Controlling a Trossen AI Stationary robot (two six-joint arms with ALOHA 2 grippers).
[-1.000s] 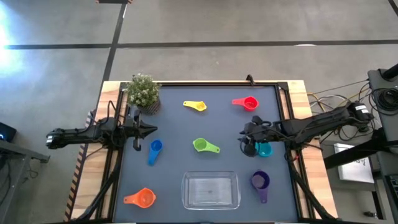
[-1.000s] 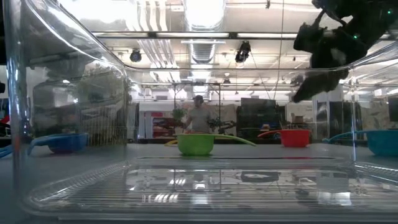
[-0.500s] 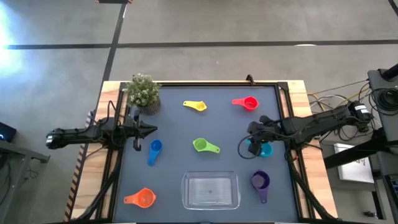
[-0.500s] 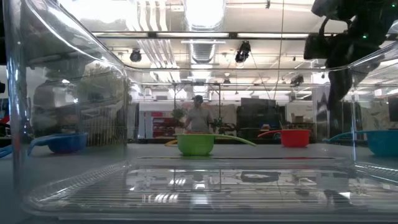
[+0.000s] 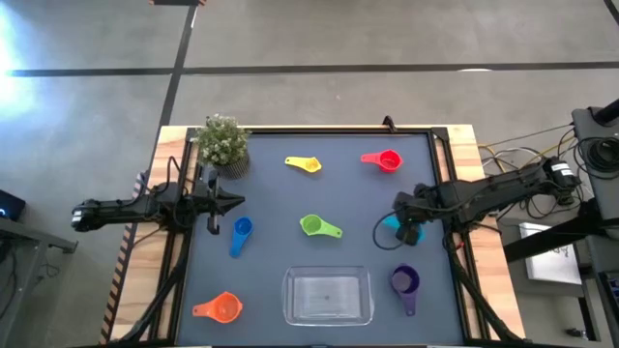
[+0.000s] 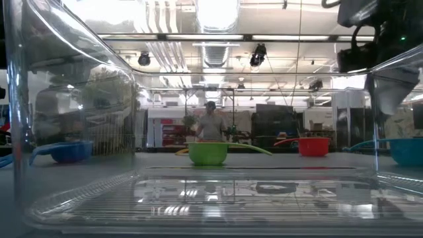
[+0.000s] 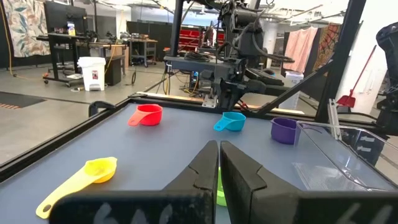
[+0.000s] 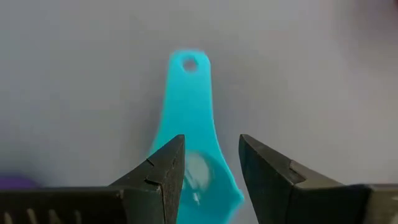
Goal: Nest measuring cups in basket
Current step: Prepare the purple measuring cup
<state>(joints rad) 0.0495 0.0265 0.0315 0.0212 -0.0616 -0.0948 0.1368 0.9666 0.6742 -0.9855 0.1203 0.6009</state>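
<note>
Basket sits at the near edge, centre, holding no cups. Right gripper, fingers spread, hovers above the teal cup at mid-right. Left gripper, fingers pressed together, waits at far left.

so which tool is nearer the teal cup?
Right. The right tool is directly over the teal cup, fingers part open above it. The left tool sits shut across the table, near the blue cup.
</note>
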